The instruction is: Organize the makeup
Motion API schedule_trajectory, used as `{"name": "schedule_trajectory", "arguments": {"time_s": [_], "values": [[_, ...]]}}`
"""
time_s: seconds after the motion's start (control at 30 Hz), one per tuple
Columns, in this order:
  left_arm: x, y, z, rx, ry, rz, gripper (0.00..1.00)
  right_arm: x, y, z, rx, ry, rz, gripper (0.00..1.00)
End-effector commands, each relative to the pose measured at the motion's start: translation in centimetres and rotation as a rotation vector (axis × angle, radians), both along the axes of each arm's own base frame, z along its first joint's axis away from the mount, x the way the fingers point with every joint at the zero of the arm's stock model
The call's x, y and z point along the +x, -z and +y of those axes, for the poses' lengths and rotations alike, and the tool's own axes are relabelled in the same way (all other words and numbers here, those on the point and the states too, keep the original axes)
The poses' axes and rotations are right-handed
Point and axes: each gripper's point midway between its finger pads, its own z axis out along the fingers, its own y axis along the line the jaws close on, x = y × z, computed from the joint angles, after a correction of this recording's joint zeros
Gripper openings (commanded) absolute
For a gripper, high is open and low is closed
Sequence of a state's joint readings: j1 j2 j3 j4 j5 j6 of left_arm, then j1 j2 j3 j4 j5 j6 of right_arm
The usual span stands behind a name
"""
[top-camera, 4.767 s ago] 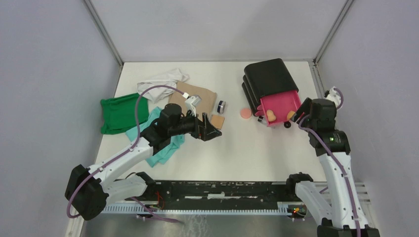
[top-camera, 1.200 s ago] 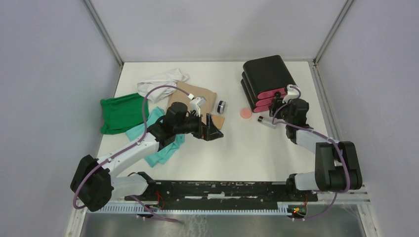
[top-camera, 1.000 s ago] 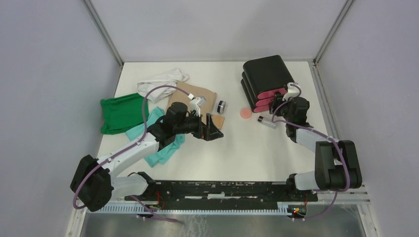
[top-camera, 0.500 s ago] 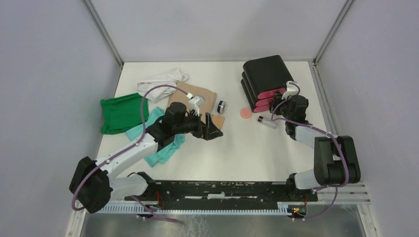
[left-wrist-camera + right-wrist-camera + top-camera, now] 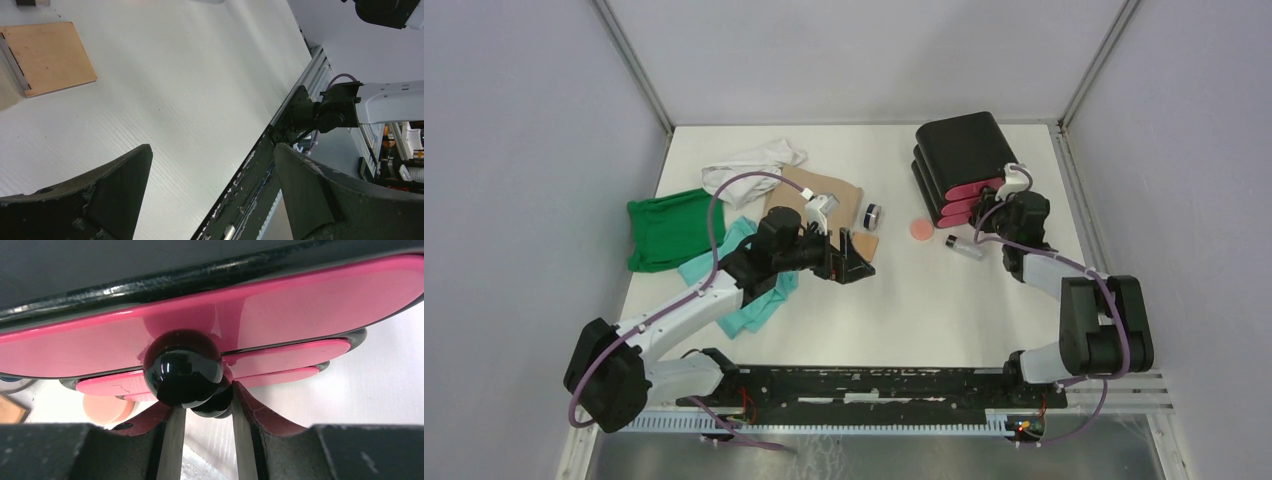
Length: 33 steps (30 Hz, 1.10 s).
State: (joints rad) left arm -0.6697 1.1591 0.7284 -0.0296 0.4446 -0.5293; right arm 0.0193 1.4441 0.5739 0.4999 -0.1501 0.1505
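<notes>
Over on the right, the right hand (image 5: 1014, 214) is pressed up against the front of the black box with pink drawers (image 5: 962, 160), whose drawers all sit flush. In the wrist view its fingers (image 5: 250, 422) stand close together on either side of a small black round knob (image 5: 216, 406), but I cannot tell whether they actually pinch it. Just in front of the box, on the white surface (image 5: 924, 310), lie the salmon-pink round puff (image 5: 920, 229) and, near it and closer to the arm, the clear black-capped vial (image 5: 964, 246) on its side. Towards the middle, the left hand (image 5: 852, 262) hangs in the air with its fingers (image 5: 117, 192) spread wide and nothing between them. The tan square pad (image 5: 864, 243) lies flat just beyond it, and the small dark round jar (image 5: 872, 215) sits a little farther back, at the edge of a tan cloth (image 5: 824, 192). Left of that are heaped a white cloth (image 5: 749, 163), a green cloth (image 5: 667, 230) and a teal cloth (image 5: 746, 295) under the left arm.
</notes>
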Motion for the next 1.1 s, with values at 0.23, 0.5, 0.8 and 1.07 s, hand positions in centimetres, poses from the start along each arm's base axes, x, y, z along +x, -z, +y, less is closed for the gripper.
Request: {"name": "schedule_trajectory", "arguments": {"time_s": [0.23, 0.5, 0.8, 1.07], "values": [[0.4, -1.7, 0.1, -0.013, 0.007, -0.079, 0.99, -2.2, -3.0, -0.1, 0.059, 0.036, -0.054, 0.18], [-0.1, -0.9, 0.0, -0.005, 0.027, -0.051, 0.99, -5.6, -2.7, -1.6, 0.033, 0.122, -0.019, 0.21], [0.9, -1.4, -0.1, -0.001, -0.015, -0.052, 0.99, -6.9, -2.0, -2.7, -0.006, 0.169, 0.037, 0.44], [6.1, 0.0, 0.3, 0.183, -0.207, -0.006, 0.99, -8.9, -3.9, -2.7, 0.019, 0.187, 0.031, 0.81]]}}
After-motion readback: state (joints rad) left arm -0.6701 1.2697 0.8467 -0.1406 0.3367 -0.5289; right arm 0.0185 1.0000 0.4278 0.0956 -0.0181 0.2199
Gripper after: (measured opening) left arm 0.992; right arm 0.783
